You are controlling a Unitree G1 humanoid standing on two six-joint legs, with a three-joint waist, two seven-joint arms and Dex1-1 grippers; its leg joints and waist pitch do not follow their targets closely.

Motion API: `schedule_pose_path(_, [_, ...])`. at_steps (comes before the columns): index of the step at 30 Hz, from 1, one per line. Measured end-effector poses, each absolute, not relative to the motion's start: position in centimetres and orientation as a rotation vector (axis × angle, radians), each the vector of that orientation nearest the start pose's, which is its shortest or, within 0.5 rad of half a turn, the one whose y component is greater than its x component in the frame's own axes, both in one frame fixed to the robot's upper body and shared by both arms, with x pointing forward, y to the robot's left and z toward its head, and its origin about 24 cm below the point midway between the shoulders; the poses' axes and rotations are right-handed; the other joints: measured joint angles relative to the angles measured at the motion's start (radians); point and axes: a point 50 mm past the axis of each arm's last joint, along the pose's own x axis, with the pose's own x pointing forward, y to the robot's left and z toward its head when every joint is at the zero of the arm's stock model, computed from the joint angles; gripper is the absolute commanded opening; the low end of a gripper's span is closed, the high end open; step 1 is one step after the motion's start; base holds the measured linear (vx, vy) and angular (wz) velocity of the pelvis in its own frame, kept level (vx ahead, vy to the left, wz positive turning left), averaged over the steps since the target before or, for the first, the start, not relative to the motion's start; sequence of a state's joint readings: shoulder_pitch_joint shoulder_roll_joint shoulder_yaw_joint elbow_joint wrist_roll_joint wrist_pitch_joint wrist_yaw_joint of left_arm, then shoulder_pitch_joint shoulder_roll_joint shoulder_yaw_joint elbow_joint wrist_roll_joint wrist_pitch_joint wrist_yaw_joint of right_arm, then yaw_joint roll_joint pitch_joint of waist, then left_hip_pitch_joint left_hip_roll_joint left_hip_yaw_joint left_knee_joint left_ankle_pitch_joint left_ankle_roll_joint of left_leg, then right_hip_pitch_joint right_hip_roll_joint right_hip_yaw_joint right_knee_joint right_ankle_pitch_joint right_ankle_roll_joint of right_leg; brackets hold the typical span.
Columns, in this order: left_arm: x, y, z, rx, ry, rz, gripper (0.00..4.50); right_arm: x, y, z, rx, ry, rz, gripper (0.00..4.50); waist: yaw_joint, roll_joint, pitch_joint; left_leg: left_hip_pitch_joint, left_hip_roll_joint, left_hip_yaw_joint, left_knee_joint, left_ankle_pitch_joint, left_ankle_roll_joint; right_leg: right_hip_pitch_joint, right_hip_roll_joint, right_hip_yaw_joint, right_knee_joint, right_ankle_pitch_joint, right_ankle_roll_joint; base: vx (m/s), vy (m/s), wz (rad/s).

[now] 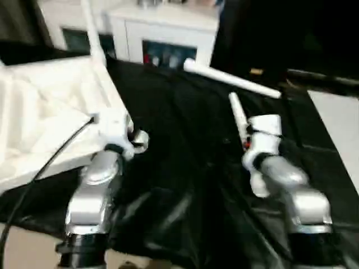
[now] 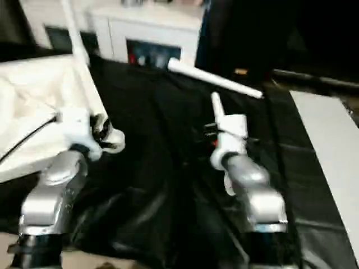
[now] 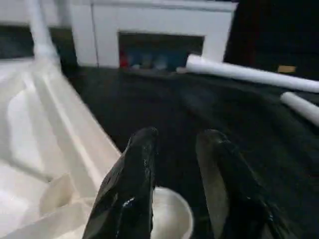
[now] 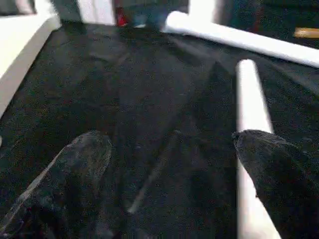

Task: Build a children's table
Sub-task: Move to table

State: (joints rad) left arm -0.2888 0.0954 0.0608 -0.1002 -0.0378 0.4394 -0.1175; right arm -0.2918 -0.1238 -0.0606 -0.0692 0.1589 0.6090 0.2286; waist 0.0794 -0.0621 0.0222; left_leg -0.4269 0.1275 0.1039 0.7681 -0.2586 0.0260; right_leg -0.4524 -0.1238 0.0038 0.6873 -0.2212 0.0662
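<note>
The white tabletop [image 1: 50, 112] lies upside down at the left, ribbed side up. One leg [image 1: 90, 28] stands upright in its far corner socket. Two loose legs lie on the black cloth: one [image 1: 231, 81] slanting at the back, the other [image 4: 251, 114] nearer. My left gripper [image 3: 177, 137] hovers over the tabletop's near right corner socket [image 3: 172, 219]; its fingers stand a little apart with nothing between them. On the right, my right gripper [image 4: 169, 144] is wide open low over the cloth. Its right finger [image 4: 274, 169] is beside the nearer leg.
A black cloth [image 1: 185, 179] covers the work surface. A white cabinet [image 1: 168, 33] with dark glass doors stands behind it. A pale panel [image 1: 342, 129] lies at the right edge. A black cable [image 1: 45, 162] runs along my left forearm.
</note>
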Motion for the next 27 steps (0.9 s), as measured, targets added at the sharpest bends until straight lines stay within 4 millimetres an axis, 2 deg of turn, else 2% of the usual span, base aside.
schedule_pose_path(1, [30.2,15.7,10.2,0.059,0.056,-0.122,1.54,30.0,-15.0,8.3,0.056,0.257,0.274,4.5,0.0,0.007,0.001,0.003,-0.014,-0.007,0.001,-0.002,0.002,0.002,-0.001,0.002,-0.007,0.011,-0.008,-0.1,0.022,-0.02])
schedule_pose_path(2, [30.2,15.8,10.4,0.066,0.051,-0.127,1.54,30.2,-15.0,8.5,0.052,0.26,0.273,4.5,-0.002,0.022,0.002,0.015,-0.014,-0.016,-0.033,-0.002,0.001,0.004,-0.001,-0.004,-0.013,0.02,-0.006,-0.112,0.11,-0.02])
schedule_pose_path(3, [30.2,15.7,10.6,0.075,0.043,-0.141,1.54,30.3,-15.1,8.7,0.051,0.266,0.266,4.5,-0.011,0.041,0.008,0.03,-0.007,-0.014,-0.062,0.0,-0.069,0.012,-0.005,-0.017,-0.021,0.03,-0.006,-0.135,0.11,0.13])
schedule_pose_path(4, [30.2,15.8,10.5,0.081,0.046,-0.149,1.54,30.3,-15.0,8.5,0.053,0.284,0.265,4.5,-0.026,0.042,0.017,0.035,-0.005,-0.01,-0.071,0.006,-0.067,0.02,0.007,-0.018,-0.04,0.03,-0.009,-0.135,0.11,0.13])
schedule_pose_path(5, [30.1,15.8,10.5,0.087,0.05,-0.156,1.54,30.3,-14.8,8.4,0.053,0.3,0.27,4.5,-0.034,0.044,0.02,0.032,0.002,-0.01,-0.079,0.016,-0.063,0.027,0.017,-0.017,-0.061,0.021,-0.027,-0.135,0.1,0.23])
schedule_pose_path(6, [30.1,15.7,10.4,0.084,0.056,-0.172,1.54,30.4,-14.7,8.5,0.049,0.316,0.26,4.5,-0.04,0.05,0.024,0.03,0.007,-0.008,-0.086,0.02,-0.064,0.043,0.025,-0.019,-0.079,0.019,-0.061,-0.11,0.135,0.17])
schedule_pose_path(7, [30.1,15.7,10.4,0.082,0.059,-0.189,1.54,30.5,-14.9,8.7,0.043,0.321,0.248,4.5,-0.044,0.051,0.025,0.03,0.008,-0.008,-0.087,0.021,-0.064,0.051,0.027,-0.019,-0.087,0.024,-0.08,-0.11,0.135,0.17])
schedule_pose_path(8, [30.0,15.5,10.5,0.088,0.06,-0.21,1.54,30.5,-15.1,9.0,0.037,0.322,0.233,4.5,-0.045,0.051,0.025,0.031,0.008,-0.005,-0.088,0.021,-0.064,0.057,0.026,-0.018,-0.099,0.026,-0.084,-0.089,0.103,0.13])
schedule_pose_path(10, [29.7,15.0,10.5,0.105,0.059,-0.26,1.54,30.5,-15.7,9.3,0.023,0.322,0.209,4.5,-0.047,0.042,0.028,0.048,0.007,0.01,-0.102,0.021,-0.064,0.068,0.017,-0.018,-0.116,0.022,-0.072,-0.054,0.052,0.12])
schedule_pose_path(12, [29.4,14.4,10.2,0.118,0.07,-0.3,1.54,30.4,-16.0,9.4,0.004,0.335,0.19,4.5,-0.049,0.035,0.033,0.065,0.008,0.018,-0.123,0.021,-0.064,0.081,0.011,-0.021,-0.129,-0.001,-0.036,0.0,0.0,0.0])
schedule_pose_path(14, [29.1,14.0,9.9,0.135,0.083,-0.334,1.54,30.3,-16.5,9.2,-0.009,0.359,0.166,4.5,-0.052,0.038,0.04,0.07,0.009,0.019,-0.143,0.021,-0.064,0.092,0.009,-0.031,-0.14,-0.017,-0.032,-0.033,-0.013,-0.01])
schedule_pose_path(15, [29.0,13.6,9.7,0.143,0.09,-0.359,1.54,30.3,-17.1,9.1,-0.017,0.374,0.141,4.5,-0.053,0.037,0.043,0.07,0.011,0.019,-0.153,0.021,-0.064,0.091,0.005,-0.041,-0.143,-0.017,-0.032,-0.061,-0.057,0.03])
schedule_pose_path(18, [29.0,13.3,9.6,0.15,0.101,-0.387,1.54,30.5,-19.0,9.3,-0.046,0.412,0.085,4.5,-0.052,0.033,0.046,0.076,0.015,0.024,-0.168,0.021,-0.065,0.085,-0.003,-0.05,-0.145,-0.017,-0.032,-0.055,-0.069,0.0])
schedule_pose_path(20, [28.9,13.5,9.6,0.167,0.11,-0.401,1.54,30.9,-19.8,9.8,-0.058,0.423,0.07,4.5,-0.059,0.038,0.049,0.077,0.027,0.02,-0.17,0.021,-0.065,0.089,-0.004,-0.08,-0.155,-0.017,-0.031,-0.06,-0.072,-0.09])
schedule_pose_path(21, [28.9,13.5,9.6,0.179,0.113,-0.413,1.54,31.2,-20.2,10.0,-0.068,0.435,0.072,4.5,-0.065,0.048,0.055,0.07,0.042,0.015,-0.175,0.023,-0.069,0.103,-0.003,-0.116,-0.156,-0.023,-0.03,-0.139,-0.05,0.05])
schedule_pose_path(22, [29.0,13.3,9.8,0.192,0.111,-0.43,1.54,31.1,-20.7,10.0,-0.074,0.443,0.067,4.5,-0.053,0.05,0.061,0.064,0.05,0.026,-0.178,0.024,-0.071,0.097,-0.004,-0.123,-0.074,-0.054,-0.043,-0.139,-0.05,0.05])
schedule_pose_path(23, [29.0,13.0,10.1,0.195,0.097,-0.45,1.54,31.1,-21.5,9.7,-0.083,0.475,0.052,4.5,-0.027,0.037,0.058,0.057,0.059,0.053,-0.177,0.025,-0.071,0.109,-0.003,-0.12,-0.01,-0.066,-0.052,-0.091,-0.142,0.17])
schedule_pose_path(24, [29.0,13.1,10.5,0.2,0.08,-0.452,1.54,31.4,-22.0,9.9,-0.099,0.491,0.041,4.5,-0.002,-0.015,0.039,0.055,0.059,0.091,-0.173,0.03,-0.08,0.119,0.011,-0.054,0.036,-0.082,-0.032,0.012,-0.252,0.12])
schedule_pose_path(25, [28.8,13.1,10.1,0.196,0.097,-0.454,1.54,31.6,-22.1,9.9,-0.106,0.501,0.045,4.5,0.014,-0.012,0.041,0.045,0.057,0.081,-0.151,0.034,-0.086,0.095,0.019,-0.041,0.042,-0.091,-0.038,0.012,-0.252,0.12])
schedule_pose_path(26, [28.5,13.1,9.6,0.193,0.116,-0.458,1.54,31.8,-22.0,10.0,-0.106,0.505,0.053,4.5,0.033,0.003,0.034,0.041,0.051,0.046,-0.119,0.037,-0.084,0.085,0.035,-0.033,0.043,-0.091,-0.039,0.046,-0.163,-0.04])
schedule_pose_path(27, [28.4,13.0,9.5,0.195,0.124,-0.472,1.54,31.8,-21.9,9.8,-0.098,0.517,0.064,4.5,0.04,0.019,0.028,0.053,0.042,0.02,-0.126,0.044,-0.095,0.077,0.042,-0.037,0.042,-0.091,-0.04,0.021,-0.055,0.03])
